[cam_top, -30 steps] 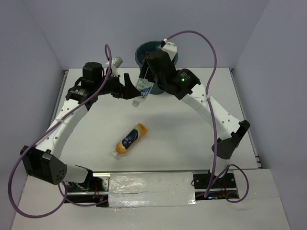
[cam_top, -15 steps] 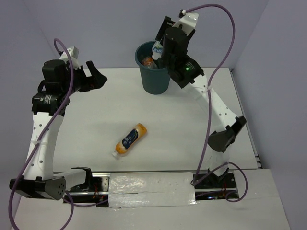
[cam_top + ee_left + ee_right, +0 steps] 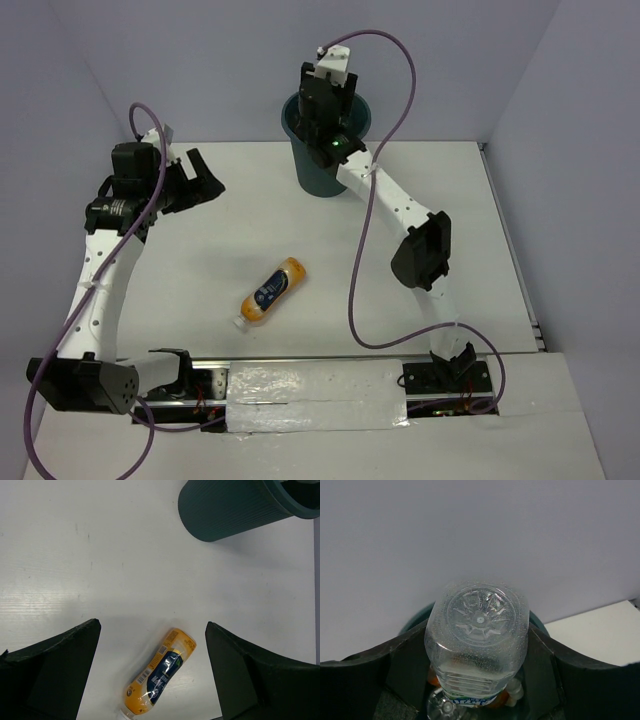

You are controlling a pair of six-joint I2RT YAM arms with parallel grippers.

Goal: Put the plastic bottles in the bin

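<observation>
Your right claw (image 3: pixel 477 652) grips a clear bottle (image 3: pixel 479 625) over the bin (image 3: pixel 325 178). Your left claw (image 3: pixel 152 626) gapes wide above the orange bottle (image 3: pixel 160 677).

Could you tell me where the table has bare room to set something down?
Bare tabletop lies between the orange bottle and the bin, and right of that bottle. It is crowded over the bin, where the right hand holds a clear bottle.

I count: one bin (image 3: pixel 318 176), one orange bottle with a dark blue label (image 3: pixel 270 292), one clear bottle (image 3: pixel 479 625), and two grippers, the left gripper (image 3: pixel 151 629) and the right gripper (image 3: pixel 470 647). Bottles inside the bin are too hidden to count.
</observation>
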